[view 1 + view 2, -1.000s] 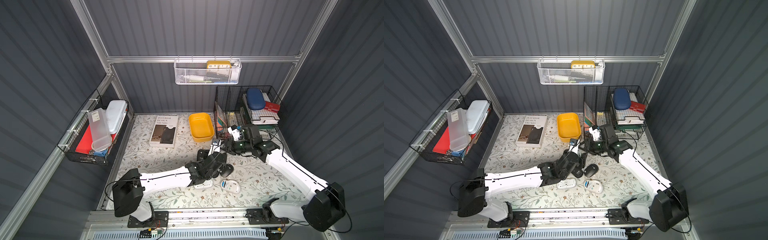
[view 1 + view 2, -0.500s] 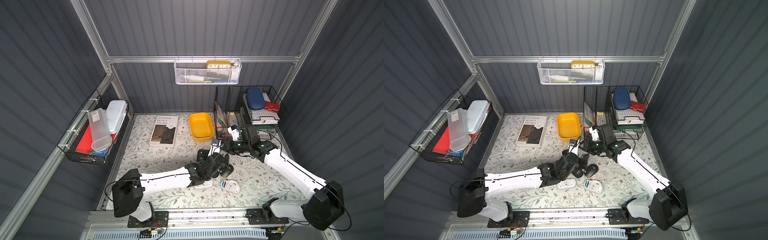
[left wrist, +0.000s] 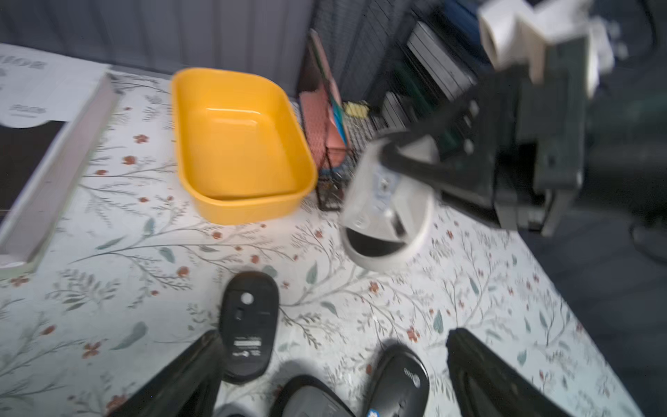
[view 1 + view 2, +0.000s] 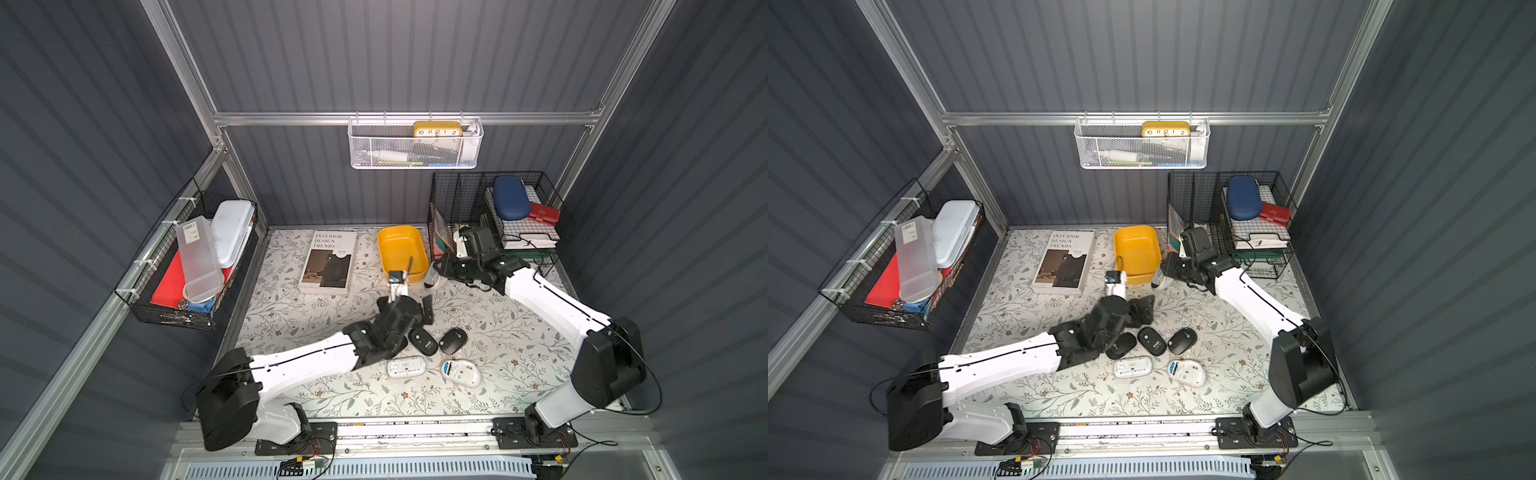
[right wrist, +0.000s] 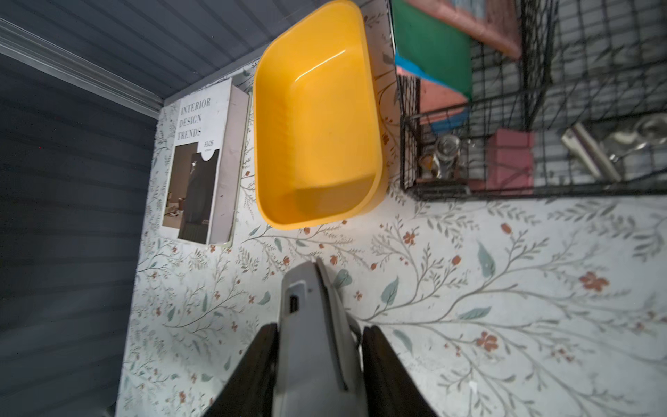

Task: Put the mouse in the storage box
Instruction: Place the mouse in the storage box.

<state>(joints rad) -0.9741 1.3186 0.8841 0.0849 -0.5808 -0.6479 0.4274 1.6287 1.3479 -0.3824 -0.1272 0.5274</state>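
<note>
The left pincer (image 3: 334, 339) hangs released, jaws wide, over black mice (image 4: 423, 341) on the tabletop (image 4: 291, 324). Beyond sits the storage box (image 4: 381, 249), shallow, yellow and round-cornered. Just right of its near end, the right pincer (image 5: 320, 328) grasps a pale grey mouse (image 3: 388, 213), tilted on edge.

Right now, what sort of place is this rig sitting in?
Probably a mock desk or home-office nook built inside a test booth: grey panel walls on an aluminium frame, a design book, a wire organiser, and several mice on a floral mat.
</note>
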